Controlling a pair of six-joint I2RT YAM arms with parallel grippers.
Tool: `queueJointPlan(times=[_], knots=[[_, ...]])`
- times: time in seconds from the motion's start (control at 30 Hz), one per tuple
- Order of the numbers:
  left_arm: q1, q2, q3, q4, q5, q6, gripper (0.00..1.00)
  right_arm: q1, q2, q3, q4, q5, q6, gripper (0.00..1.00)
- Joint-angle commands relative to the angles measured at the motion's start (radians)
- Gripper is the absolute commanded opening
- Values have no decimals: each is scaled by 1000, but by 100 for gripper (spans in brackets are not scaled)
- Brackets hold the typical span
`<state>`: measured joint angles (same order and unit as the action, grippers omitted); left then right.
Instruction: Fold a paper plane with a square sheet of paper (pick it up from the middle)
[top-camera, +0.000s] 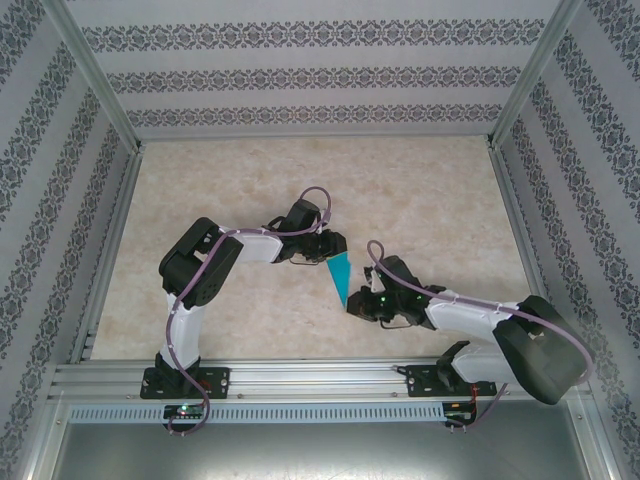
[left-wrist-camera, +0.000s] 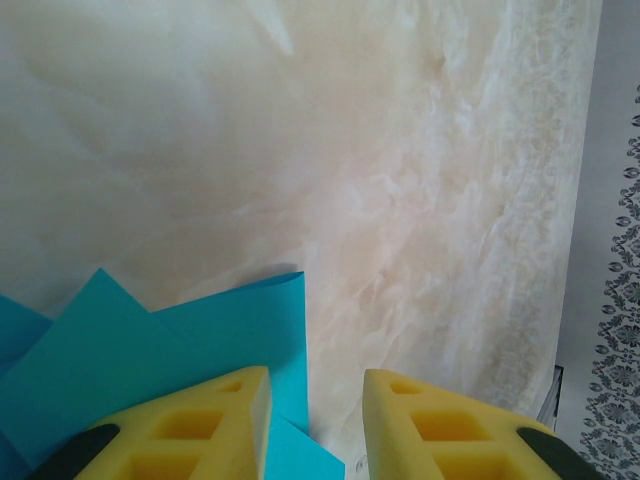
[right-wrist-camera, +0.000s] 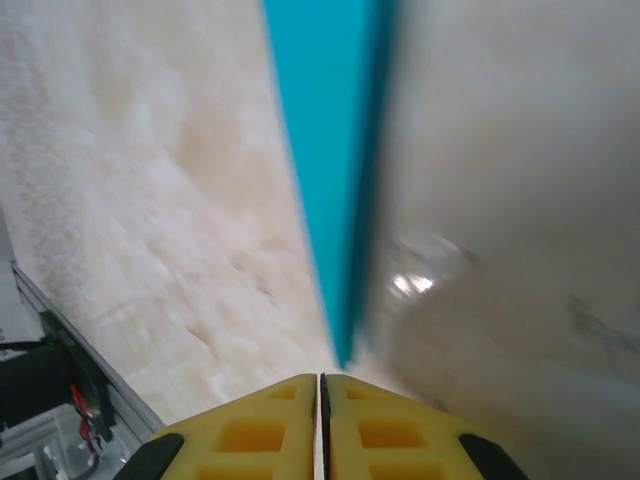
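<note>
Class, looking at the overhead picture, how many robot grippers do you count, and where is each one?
2. The left gripper is at the wide far end of the paper plane; the right gripper is at its pointed near end, mid-table.

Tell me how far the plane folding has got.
Done: the sheet is already a narrow teal plane, tapering to a point, with layered flaps at its wide end. In hand: the left gripper stands open at the wide end, one finger over the paper. The right gripper is shut at the tip, though a pinch can't be confirmed. Left: probably final creasing and letting go.
</note>
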<state>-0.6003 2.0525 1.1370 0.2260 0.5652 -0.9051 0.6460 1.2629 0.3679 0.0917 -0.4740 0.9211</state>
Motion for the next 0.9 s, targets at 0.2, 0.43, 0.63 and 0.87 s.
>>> queueJointPlan(times=[0.2,0.43,0.63,0.87], knots=[[16,29,-51,-89,-71,18,33,0,213,223,82,17,-48,11],[16,30,-44,-103,-75,20,33,-24,386,252,139,-20,-43,11],[16,34,-41,-108,-78,22,33,-37,451,144,234,-73,-3,12],[20,31,-41,-112,-81,19,32,-15,370,59,239,-87,14,13]])
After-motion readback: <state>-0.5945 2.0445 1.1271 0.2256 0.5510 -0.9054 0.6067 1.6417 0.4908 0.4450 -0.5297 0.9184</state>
